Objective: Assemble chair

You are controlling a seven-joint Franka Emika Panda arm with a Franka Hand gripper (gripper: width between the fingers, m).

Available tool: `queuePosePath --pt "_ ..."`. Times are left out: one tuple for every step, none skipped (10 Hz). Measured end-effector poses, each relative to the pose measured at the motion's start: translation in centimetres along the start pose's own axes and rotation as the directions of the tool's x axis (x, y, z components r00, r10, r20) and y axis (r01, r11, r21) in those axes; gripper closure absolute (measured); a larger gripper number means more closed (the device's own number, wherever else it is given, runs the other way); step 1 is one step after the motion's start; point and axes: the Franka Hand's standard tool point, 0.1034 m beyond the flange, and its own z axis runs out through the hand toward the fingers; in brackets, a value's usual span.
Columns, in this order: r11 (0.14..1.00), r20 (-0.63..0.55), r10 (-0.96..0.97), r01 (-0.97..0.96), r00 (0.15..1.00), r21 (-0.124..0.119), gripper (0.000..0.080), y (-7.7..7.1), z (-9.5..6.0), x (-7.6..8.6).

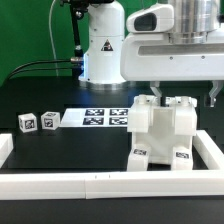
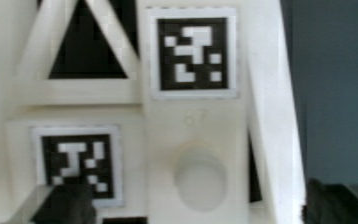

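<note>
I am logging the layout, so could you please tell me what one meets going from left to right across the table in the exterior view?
Leftmost tagged block → second tagged block → marker board → partly built chair.

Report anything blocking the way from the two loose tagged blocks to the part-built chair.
Nothing upright does. The outer block and inner block sit toward the exterior view's left, the part-built chair toward its right; only the flat marker board lies on the table between them.
</note>
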Motion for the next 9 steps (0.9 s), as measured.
queuePosePath --pt "1.0 -0.004 -0.008 0.008 1.0 -0.001 0.0161 0.0 0.2 0.1" --pt "1.0 -0.012 -0.02 0.02 1.0 0.0 0.0153 0.0 0.1 0.3" --pt "1.0 -0.018 -0.026 0.026 0.999 0.002 0.0153 0.0 0.1 0.5" --pt "1.0 -0.028 -0.028 0.028 0.999 0.003 0.0151 0.0 0.1 0.7" --pt "1.0 -0.026 -0.028 0.028 0.999 0.003 0.0151 -0.1 0.1 0.7" --pt "1.0 -0.015 -0.027 0.027 1.0 0.003 0.0151 -0.1 -0.2 0.5" --pt "1.0 0.006 -0.023 0.023 1.0 0.004 0.0151 -0.1 -1.1 0.3" --pt "1.0 0.027 -0.014 0.014 1.0 0.005 0.0151 0.1 -2.2 0.1" --pt "1.0 0.055 0.019 -0.019 0.998 0.005 0.0151 0.6 -3.9 -0.2"
